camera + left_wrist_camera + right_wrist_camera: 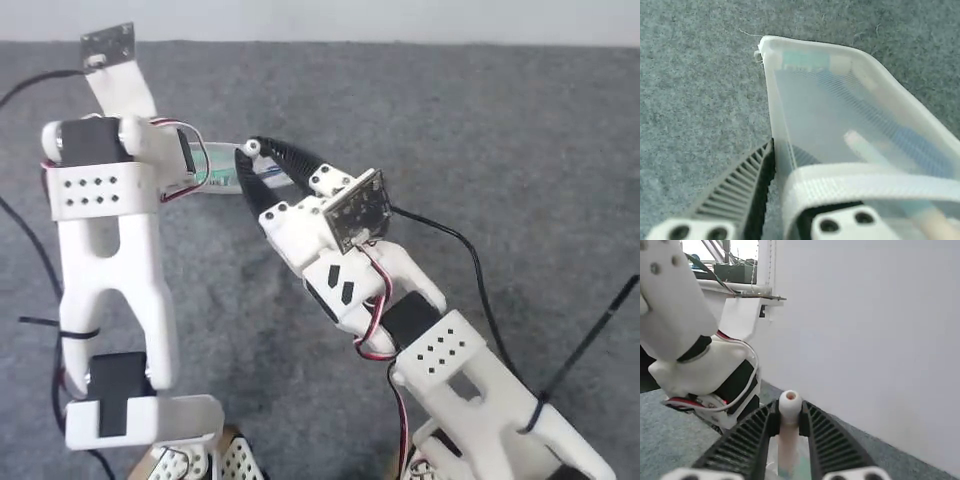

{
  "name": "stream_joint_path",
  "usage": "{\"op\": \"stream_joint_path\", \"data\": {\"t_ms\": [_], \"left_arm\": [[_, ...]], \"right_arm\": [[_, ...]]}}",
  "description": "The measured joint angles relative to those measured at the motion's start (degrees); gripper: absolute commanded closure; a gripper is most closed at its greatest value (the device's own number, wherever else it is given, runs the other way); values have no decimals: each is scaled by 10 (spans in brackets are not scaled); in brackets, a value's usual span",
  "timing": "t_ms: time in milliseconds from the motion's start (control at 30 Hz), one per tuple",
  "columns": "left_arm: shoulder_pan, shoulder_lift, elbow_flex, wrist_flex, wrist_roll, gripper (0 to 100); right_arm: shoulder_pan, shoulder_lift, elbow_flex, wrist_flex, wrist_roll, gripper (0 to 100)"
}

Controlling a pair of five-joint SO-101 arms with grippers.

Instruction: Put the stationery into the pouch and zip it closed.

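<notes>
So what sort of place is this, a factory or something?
Probably a small lab or hobby bench, not a factory. The left arm and right arm are small, with bare wires. They handle a pouch and a pen on a grey mat.

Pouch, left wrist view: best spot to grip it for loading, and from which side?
Take the pouch by the corner of its white woven band, coming in across the long side edge, where the left gripper sits now. The band looks stiffer than the translucent wall, so it should crumple less.
</notes>
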Motion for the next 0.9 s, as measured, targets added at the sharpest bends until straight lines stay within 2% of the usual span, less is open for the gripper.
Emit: {"op": "stream_joint_path", "data": {"t_ms": [100,167,500,900], "left_arm": [[0,0,0,0,0,991],[0,0,0,0,0,991],[-1,-4,11,-1,0,991],[-1,-6,19,-11,0,991]], "right_arm": [[0,0,0,17,0,821],[-1,0,0,30,0,791],[0,-33,0,59,1,850],[2,-98,-39,317,-10,850]]}}
